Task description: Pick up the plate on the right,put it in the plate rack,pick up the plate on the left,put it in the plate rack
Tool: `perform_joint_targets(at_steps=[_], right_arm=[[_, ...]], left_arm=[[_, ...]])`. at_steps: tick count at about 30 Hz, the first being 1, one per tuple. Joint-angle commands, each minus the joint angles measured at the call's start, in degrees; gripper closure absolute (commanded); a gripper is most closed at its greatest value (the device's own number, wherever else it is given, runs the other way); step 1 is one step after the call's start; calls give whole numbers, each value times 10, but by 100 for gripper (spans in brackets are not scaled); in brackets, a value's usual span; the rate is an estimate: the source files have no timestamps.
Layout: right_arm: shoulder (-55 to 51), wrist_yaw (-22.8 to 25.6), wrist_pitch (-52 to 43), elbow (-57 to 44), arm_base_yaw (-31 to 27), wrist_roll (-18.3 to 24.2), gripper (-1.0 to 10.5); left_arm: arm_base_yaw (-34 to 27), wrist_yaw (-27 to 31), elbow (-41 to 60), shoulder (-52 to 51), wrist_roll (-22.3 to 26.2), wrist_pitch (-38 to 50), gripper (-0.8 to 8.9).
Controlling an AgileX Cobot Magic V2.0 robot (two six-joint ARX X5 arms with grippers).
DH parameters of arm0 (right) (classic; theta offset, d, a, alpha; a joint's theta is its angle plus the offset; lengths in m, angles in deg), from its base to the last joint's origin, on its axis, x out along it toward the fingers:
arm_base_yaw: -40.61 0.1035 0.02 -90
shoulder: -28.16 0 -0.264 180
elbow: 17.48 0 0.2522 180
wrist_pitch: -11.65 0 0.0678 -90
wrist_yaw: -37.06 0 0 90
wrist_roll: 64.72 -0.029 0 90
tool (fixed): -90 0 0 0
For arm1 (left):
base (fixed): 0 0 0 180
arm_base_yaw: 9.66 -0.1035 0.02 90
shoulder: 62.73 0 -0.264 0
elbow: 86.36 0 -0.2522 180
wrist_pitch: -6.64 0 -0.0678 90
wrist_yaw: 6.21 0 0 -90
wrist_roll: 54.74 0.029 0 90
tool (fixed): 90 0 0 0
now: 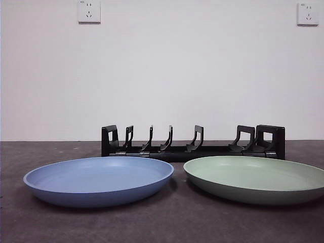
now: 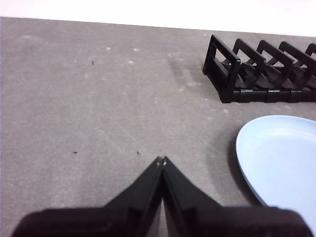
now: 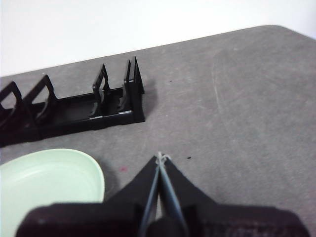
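Both end effectors, left (image 2: 162,159) and right (image 3: 161,157), clenched empty beside matte blue plate (image 1: 98,179), green plate (image 1: 255,177), black pronged plate rack (image 1: 192,143).

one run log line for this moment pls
stage: start | blue plate: flat on table | green plate: flat on table | plate rack: empty | left claw: shut | right claw: shut

Closed right gripper (image 3: 162,157) near green plate (image 3: 49,177), seemingly clear of plate rack (image 3: 74,109)

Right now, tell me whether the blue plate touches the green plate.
Apart. The front view shows bare table between the rims of the blue plate and the green plate.
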Motion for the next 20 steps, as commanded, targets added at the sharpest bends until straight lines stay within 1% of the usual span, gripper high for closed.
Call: perform_joint_targets(at_steps=[1,5,9,10,14,16,18,20], right_arm=[[0,-2,-3,10,0,-39,956],[5,-2,-3,46,0,-54,957],[35,-3,-1,92,0,-54,958],[47,-8,2,106,0,-54,958],[106,-50,22,169,0,-53,958],[138,-77,45,208,0,-46,957],[173,-102,77,251,0,-31,957],[211,-126,122,302,0,-2,957]], left_arm=[[-1,-11,1,0,-27,8,820],[-1,-31,-14,1,-33,8,820],[-1,-33,-40,11,-48,8,820],[-1,-40,-50,17,-52,8,820],[-1,-95,-101,50,-56,4,820],[-1,-111,-132,72,-56,-1,820],[-1,-127,-166,98,-56,-11,820],[-1,-148,-207,129,-54,-28,820]])
